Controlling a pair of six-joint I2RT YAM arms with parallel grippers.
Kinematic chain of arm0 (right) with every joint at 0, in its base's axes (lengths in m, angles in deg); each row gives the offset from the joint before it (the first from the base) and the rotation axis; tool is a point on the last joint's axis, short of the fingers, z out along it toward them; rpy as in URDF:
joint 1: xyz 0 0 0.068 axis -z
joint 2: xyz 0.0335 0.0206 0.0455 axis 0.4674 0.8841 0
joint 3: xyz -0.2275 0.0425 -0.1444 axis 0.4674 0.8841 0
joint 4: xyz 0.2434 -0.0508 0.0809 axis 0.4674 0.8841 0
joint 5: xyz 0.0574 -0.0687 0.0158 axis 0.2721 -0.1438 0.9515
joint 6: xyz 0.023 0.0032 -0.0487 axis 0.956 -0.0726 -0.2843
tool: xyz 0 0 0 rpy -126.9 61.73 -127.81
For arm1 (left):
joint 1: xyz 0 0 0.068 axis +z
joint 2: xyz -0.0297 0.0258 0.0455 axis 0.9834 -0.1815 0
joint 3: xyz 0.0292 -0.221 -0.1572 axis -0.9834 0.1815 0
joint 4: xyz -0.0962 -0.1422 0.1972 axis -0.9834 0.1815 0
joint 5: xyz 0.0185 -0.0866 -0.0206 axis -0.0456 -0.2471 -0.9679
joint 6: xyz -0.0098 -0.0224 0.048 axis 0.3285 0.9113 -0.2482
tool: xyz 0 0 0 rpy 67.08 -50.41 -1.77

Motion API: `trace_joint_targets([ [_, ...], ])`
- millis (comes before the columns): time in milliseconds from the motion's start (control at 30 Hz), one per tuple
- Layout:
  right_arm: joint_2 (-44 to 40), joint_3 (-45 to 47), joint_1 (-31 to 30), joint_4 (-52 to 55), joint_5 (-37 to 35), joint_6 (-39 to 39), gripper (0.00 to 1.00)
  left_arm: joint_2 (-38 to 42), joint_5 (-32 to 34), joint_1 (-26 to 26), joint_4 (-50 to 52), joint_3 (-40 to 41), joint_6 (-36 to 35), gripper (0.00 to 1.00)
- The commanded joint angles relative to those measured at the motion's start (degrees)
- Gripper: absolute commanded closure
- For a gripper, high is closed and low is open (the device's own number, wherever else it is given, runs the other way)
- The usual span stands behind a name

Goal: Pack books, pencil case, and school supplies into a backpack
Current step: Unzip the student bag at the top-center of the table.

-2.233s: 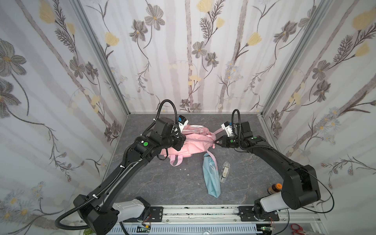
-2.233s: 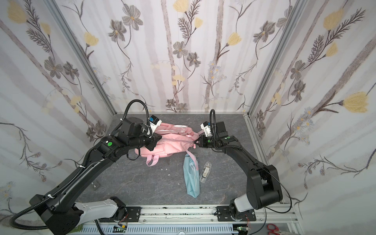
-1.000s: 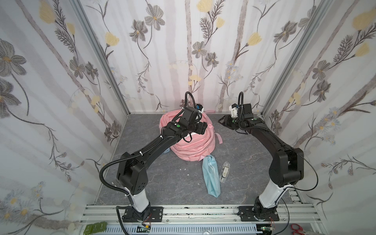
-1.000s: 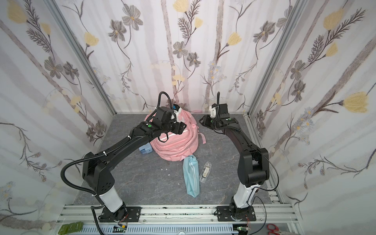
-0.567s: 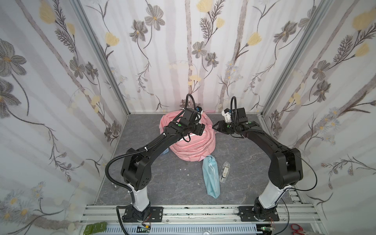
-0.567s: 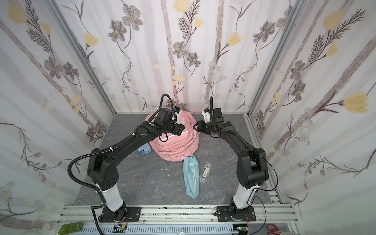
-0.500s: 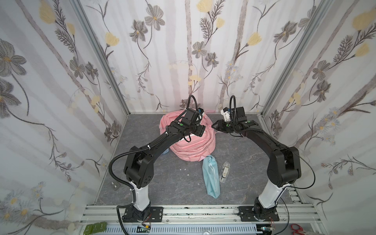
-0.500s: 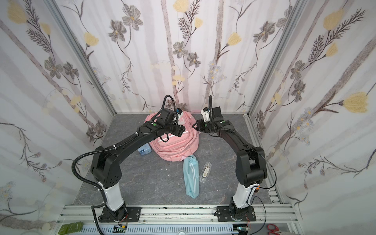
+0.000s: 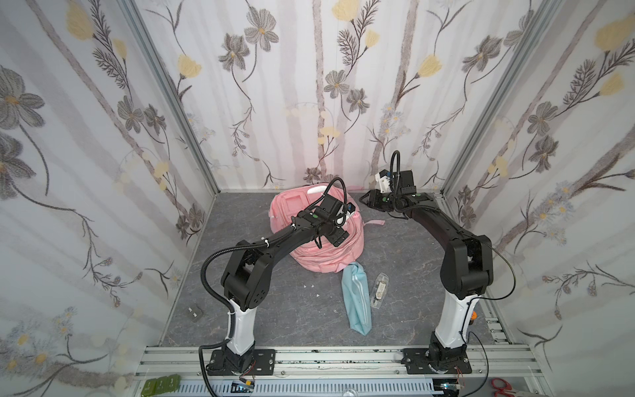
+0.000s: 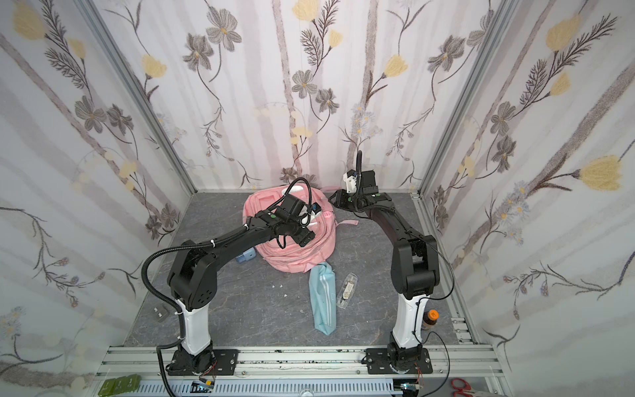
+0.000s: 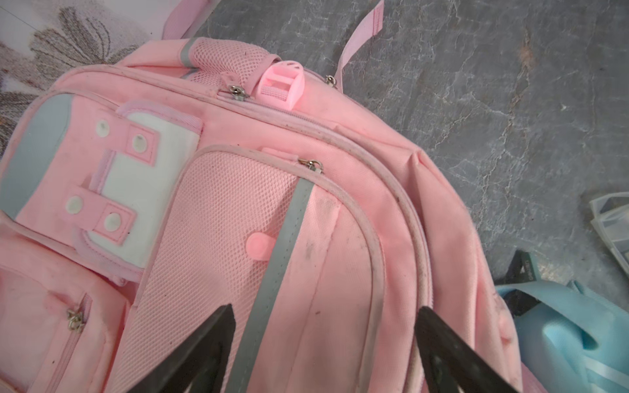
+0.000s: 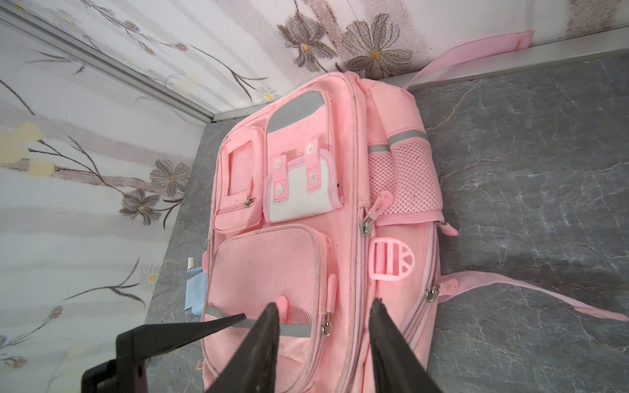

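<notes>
Pink backpack (image 9: 350,244): bulky, lying front-up on the grey desk (image 9: 292,326), toward the back wall and between the two arms. Front pockets face up. The left wrist view shows a mesh pocket crossed by a grey reflective strip. One pink strap (image 9: 376,222) trails flat on the desk on the right arm's side.

Light-blue pencil case (image 9: 357,295): long and flat on the desk, nearer the rail than the backpack. Its far end meets the backpack's near edge; cannot tell whether it is tucked under.

Small clear case (image 9: 379,289): oblong, whitish contents, just beside the pencil case on the right arm's side and lying roughly along it. Apart from the backpack.

Small pale-blue boxy item (image 10: 245,256): on the desk against the backpack's flank on the left arm's side, partly hidden by the left arm in a top view. The right wrist view shows its white knob.

The left gripper (image 11: 325,308) is over the backpack's front. Its fingers (image 11: 211,347) are spread wide with nothing between them. Cannot tell whether the tips touch the fabric.

The right gripper (image 12: 324,303) is raised near the backpack's far corner on the right arm's side. Its fingers are parted and empty, clear of the fabric.

Outlying:
- grey block (image 9: 195,312) on the desk near the left wall
- bottle (image 10: 431,318) with an orange cap, by the right arm's base
- red-handled scissors (image 9: 501,390) past the rail
</notes>
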Motion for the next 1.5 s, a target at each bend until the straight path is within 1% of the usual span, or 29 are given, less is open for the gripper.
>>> trace_joint_targets([
  [0,0.8,-1.4,0.0,0.2,1.7,-0.2,0.56,-1.0,1.6,-0.2,0.7,0.2,-4.6,0.18],
  [67,1.0,-1.7,0.0,0.3,1.7,-0.1,0.57,-1.7,4.6,-0.2,-0.1,0.6,-5.6,0.25],
  [133,1.2,-1.8,0.0,0.3,1.8,-0.1,0.57,-1.7,7.3,-0.2,-1.2,1.6,-6.5,0.36],
  [233,1.1,-2.0,0.0,0.3,2.1,0.1,0.57,-0.6,9.6,-0.2,-3.6,3.3,-7.1,0.56],
  [300,0.7,-2.1,0.0,0.1,2.5,0.1,0.57,1.2,10.2,-0.1,-5.4,4.2,-6.8,0.79],
  [367,0.2,-2.1,0.0,-0.6,3.2,-0.1,0.58,3.0,10.3,0.2,-6.4,4.4,-5.6,0.95],
  [400,-0.2,-2.1,0.0,-1.3,3.7,-0.5,0.58,4.1,10.1,0.3,-6.7,4.4,-5.0,1.00],
  [500,-1.5,-2.2,0.0,-3.7,4.7,-3.2,0.59,7.7,9.3,0.9,-9.3,5.2,-3.6,1.00],
  [633,-3.1,-2.2,-0.2,-6.4,6.1,-12.4,0.60,12.9,7.1,1.6,-15.2,8.1,-2.2,1.00],
  [667,-3.3,-2.2,-0.1,-7.0,7.1,-15.5,0.60,13.9,6.1,1.6,-16.0,8.1,-1.8,1.00],
  [767,-3.2,-1.8,-0.1,-7.2,8.9,-29.4,0.58,17.3,0.9,2.0,-21.6,14.1,-1.5,1.00],
  [833,-1.7,-2.4,-0.1,-5.5,10.9,-38.7,0.58,19.1,-0.2,2.3,-25.9,18.4,-0.3,1.00],
  [900,0.1,-4.8,-0.1,-2.6,13.2,-45.6,0.56,20.0,-0.4,2.5,-25.8,19.6,0.2,1.00],
  [1000,3.4,-8.1,-0.1,0.4,14.3,-54.8,0.49,21.4,-2.1,3.1,-28.0,23.0,-0.8,1.00],
  [1033,4.9,-9.4,-0.1,1.8,14.7,-58.0,0.48,21.6,-2.4,3.4,-29.1,24.2,-1.3,1.00],
  [1100,8.1,-12.3,0.0,4.9,14.5,-62.7,0.48,21.6,-2.4,4.1,-30.0,25.4,-2.3,1.00],
  [1233,14.5,-19.0,0.4,10.7,11.0,-70.0,0.48,22.0,-3.5,4.7,-30.9,26.8,-4.9,1.00],
  [1367,16.8,-20.4,1.3,11.4,12.1,-73.1,0.49,22.0,-5.5,5.0,-32.9,27.9,-4.5,1.00],
  [1467,18.1,-20.4,1.1,13.3,13.7,-77.7,0.50,21.2,-6.5,5.1,-33.0,27.3,-4.2,1.00],
])
